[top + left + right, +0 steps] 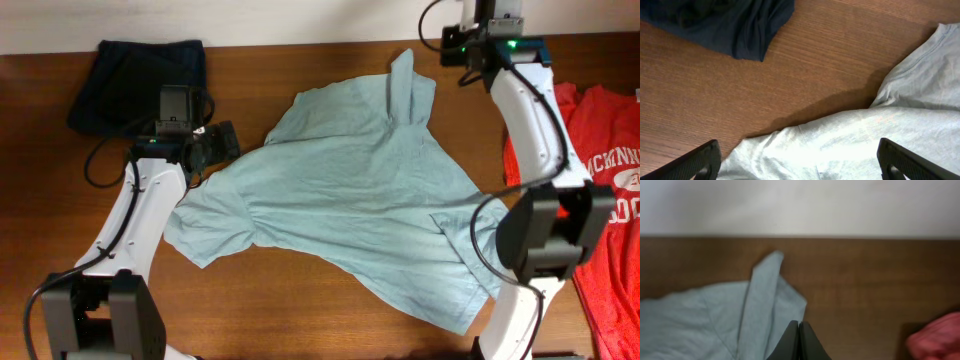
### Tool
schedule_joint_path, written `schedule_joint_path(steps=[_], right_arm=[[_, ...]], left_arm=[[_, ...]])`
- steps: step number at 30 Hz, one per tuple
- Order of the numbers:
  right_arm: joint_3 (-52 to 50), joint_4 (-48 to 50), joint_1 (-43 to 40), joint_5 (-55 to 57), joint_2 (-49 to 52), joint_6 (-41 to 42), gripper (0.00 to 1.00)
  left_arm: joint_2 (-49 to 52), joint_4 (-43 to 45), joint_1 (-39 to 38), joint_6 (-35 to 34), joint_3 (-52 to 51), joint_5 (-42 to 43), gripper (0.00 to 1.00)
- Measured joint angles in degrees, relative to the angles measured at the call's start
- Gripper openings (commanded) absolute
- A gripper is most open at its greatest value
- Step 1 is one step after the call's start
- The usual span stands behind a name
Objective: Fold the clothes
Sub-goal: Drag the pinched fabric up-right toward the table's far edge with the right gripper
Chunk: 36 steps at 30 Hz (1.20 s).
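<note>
A plain pale grey-teal short-sleeved cotton T-shirt (pixel 350 190) lies spread and rumpled across the middle of the brown wooden tabletop (pixel 290 305). The left end effector (pixel 799 160) hangs over the shirt's left edge with its black fingers (pixel 700 161) spread wide, gripping nothing. The right end effector (pixel 799 332) is at the far side, beside the shirt's upturned edge, with its fingers pressed together; whether cloth is pinched cannot be told. A red T-shirt with white lettering (pixel 612 200) lies at the right edge, and a crumpled dark navy garment (pixel 135 78) at the far left corner.
</note>
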Motion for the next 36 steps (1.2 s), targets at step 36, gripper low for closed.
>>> schedule_joint_path(steps=[36], right_arm=[[-0.5,1.5,-3.0,1.2,18.7,1.1,0.04]], left_arm=[[0.0,0.0,0.0,0.0,0.0,0.0,0.99]])
